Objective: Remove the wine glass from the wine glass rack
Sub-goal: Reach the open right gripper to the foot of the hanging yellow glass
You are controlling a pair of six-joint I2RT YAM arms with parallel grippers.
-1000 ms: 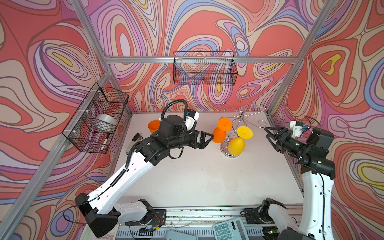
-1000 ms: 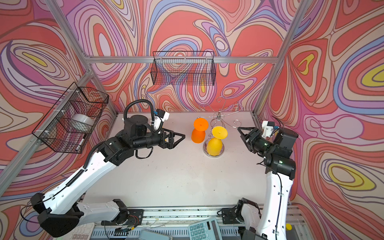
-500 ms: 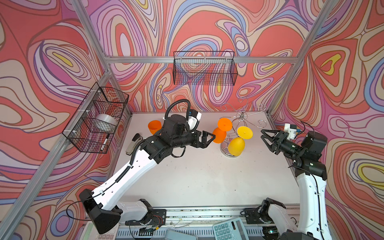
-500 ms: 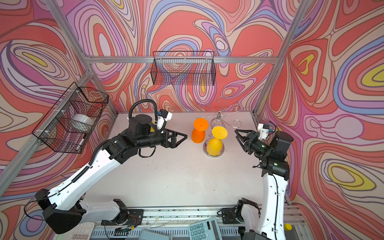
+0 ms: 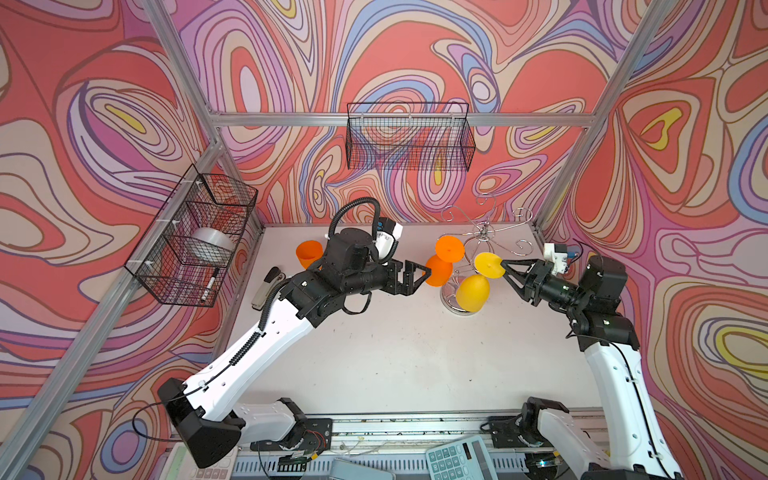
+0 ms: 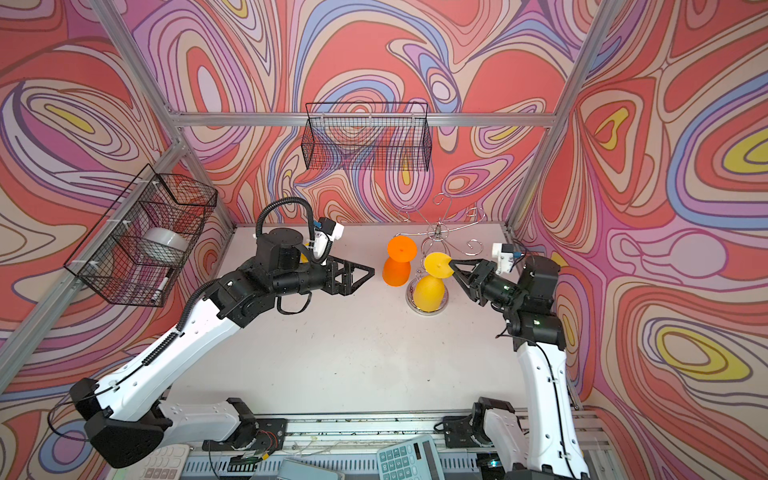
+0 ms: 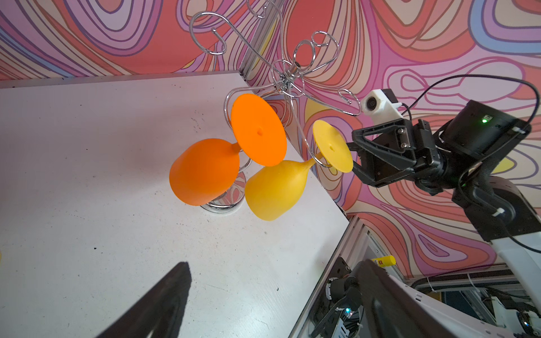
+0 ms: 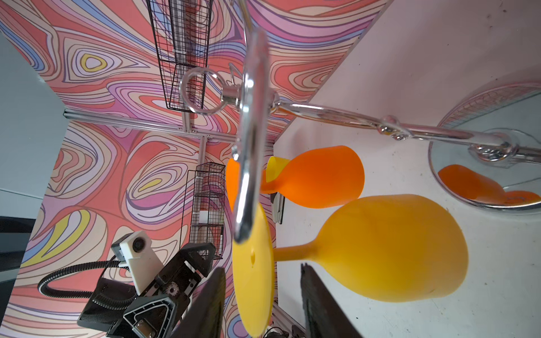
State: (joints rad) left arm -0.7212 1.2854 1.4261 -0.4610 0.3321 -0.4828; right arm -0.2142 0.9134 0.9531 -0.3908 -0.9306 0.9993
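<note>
On rack, yellow glass hanging by foot, orange glass beside. Right fingers part-open, straddling yellow foot, not gripping. Left fingers gaping wide. Next: pinching foot, sliding it off hook.

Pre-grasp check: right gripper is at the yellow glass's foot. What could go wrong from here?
1. Right gripper straddles only the thin foot of the yellow glass; an edge pinch may slip.
2. Pulling it free could drag or tip the rack; nothing braces it.
3. Swinging free, it may knock the orange glass.
</note>
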